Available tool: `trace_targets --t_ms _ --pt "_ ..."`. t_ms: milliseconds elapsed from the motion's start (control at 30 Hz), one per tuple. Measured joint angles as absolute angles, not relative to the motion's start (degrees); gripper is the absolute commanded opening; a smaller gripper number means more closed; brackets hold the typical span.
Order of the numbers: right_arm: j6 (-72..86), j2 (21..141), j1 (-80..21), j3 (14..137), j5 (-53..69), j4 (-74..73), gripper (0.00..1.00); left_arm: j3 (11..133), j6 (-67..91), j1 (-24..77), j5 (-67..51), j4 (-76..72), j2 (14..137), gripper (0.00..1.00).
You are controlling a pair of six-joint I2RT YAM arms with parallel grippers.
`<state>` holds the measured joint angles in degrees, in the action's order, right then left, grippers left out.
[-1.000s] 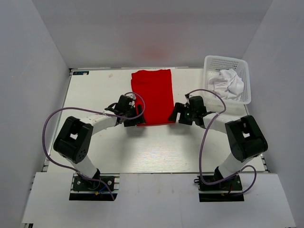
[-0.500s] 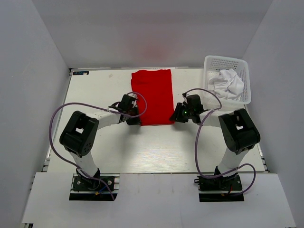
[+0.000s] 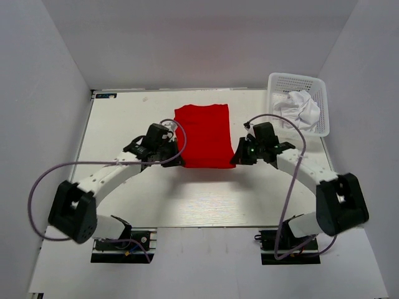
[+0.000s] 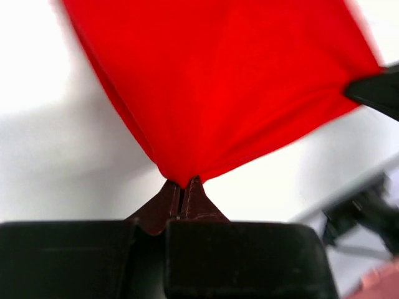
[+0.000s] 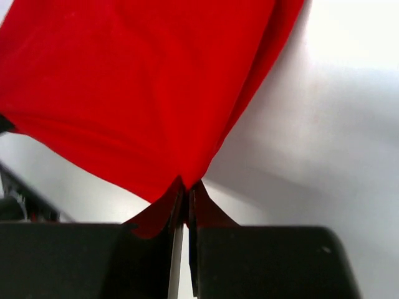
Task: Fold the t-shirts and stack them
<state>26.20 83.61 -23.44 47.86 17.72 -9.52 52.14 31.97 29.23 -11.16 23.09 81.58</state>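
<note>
The red t-shirt (image 3: 204,135) lies as a long folded panel in the middle of the table, its near edge lifted off the surface. My left gripper (image 3: 176,161) is shut on the shirt's near left corner (image 4: 177,177), and my right gripper (image 3: 235,159) is shut on its near right corner (image 5: 182,180). The cloth (image 4: 218,87) hangs taut between the two grips. The white t-shirt (image 3: 299,109) sits crumpled in the basket at the right rear.
A white lattice basket (image 3: 298,82) stands at the table's far right corner. Grey walls close in on both sides and behind. The table's front edge (image 3: 206,226) runs just ahead of the arm bases.
Both grippers closed onto the red shirt's near corners and raised them. The arms rose, their elbows swinging outward, and the shirt's near edge lifted off the table.
</note>
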Motion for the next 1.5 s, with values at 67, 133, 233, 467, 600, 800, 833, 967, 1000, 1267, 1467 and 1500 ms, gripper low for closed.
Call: trace_targets --t_ms 67,133,233,467,600,800,833,967,1000,1267,1467,1500 --pt "24.7 78.8 -23.4 47.9 18.7 -15.2 0.06 51.9 32.2 29.8 -13.0 26.0 76.1 0.0" --pt "23.2 74.5 -23.6 48.5 20.1 -20.4 0.04 52.4 32.3 30.2 -14.7 29.3 71.4 0.0" --pt "21.0 69.4 -23.7 50.1 22.2 -26.9 0.03 53.3 32.4 30.7 -17.4 33.3 66.8 0.0" --pt "18.7 65.5 -23.6 53.5 25.7 -33.3 0.0 54.3 32.6 31.2 -19.5 37.6 62.5 0.0" --pt "18.7 67.1 -23.5 55.7 26.0 -34.0 0.0 54.5 33.1 31.2 -18.7 37.8 62.1 0.0" --pt "18.9 73.5 -22.6 62.1 25.2 -34.0 0.0 56.1 33.3 30.8 -16.4 36.1 64.3 0.0" --pt "19.0 74.5 -22.4 62.7 25.2 -34.0 0.0 56.6 33.4 30.6 -15.3 35.6 65.4 0.0" --pt "19.3 79.5 -21.4 65.6 25.5 -33.1 0.0 57.9 34.0 30.1 -10.2 33.7 69.2 0.0" --pt "19.4 80.7 -21.1 66.3 25.5 -32.6 0.0 57.9 34.1 30.0 -8.8 32.9 70.0 0.0" --pt "20.6 89.1 -18.7 72.8 26.7 -29.8 0.0 62.8 34.5 28.6 -2.8 27.8 79.5 0.0" --pt "21.0 98.8 -16.8 80.4 28.4 -28.1 0.0 68.3 34.5 25.6 0.0 25.5 89.0 0.0" --pt "21.2 100.6 -16.6 81.6 28.7 -27.9 0.0 68.6 34.6 25.1 0.2 25.1 90.3 0.0"
